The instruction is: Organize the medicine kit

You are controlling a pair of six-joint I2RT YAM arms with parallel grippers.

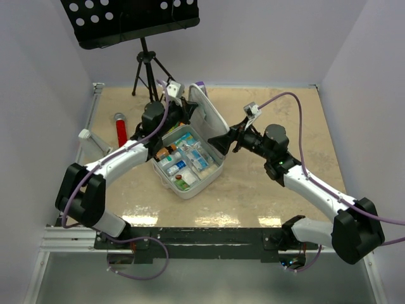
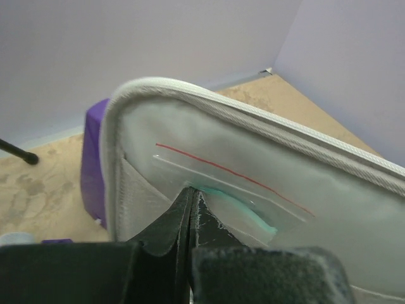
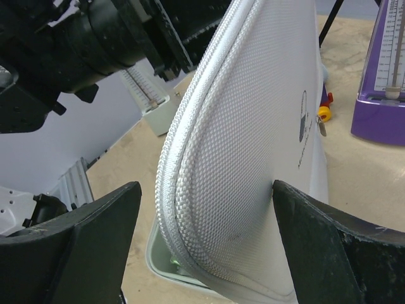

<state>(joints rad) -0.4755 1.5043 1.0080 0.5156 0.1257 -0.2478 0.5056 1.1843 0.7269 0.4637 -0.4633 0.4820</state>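
The medicine kit [image 1: 188, 190] stands open mid-table, its white tray filled with small boxes and packets [image 1: 183, 161]. Its woven lid [image 1: 207, 117] stands nearly upright. My left gripper [image 1: 182, 120] reaches into the lid's inner side. In the left wrist view that gripper [image 2: 190, 191] is shut on the lower edge of a clear zip bag [image 2: 253, 196] with a red line and teal seal, lying against the lid's lining [image 2: 145, 136]. My right gripper [image 1: 221, 142] is open around the lid's near edge. Its fingers [image 3: 82, 247] straddle the lid, whose outer face [image 3: 253, 158] carries a small dark logo [image 3: 304, 126].
A purple metronome [image 3: 386, 76] stands behind the kit, also seen past the lid [image 2: 93, 158]. A red tube [image 1: 120, 130] and a white piece [image 1: 85, 136] lie at the left. A black music stand [image 1: 130, 22] rises at the back. Walls close in three sides.
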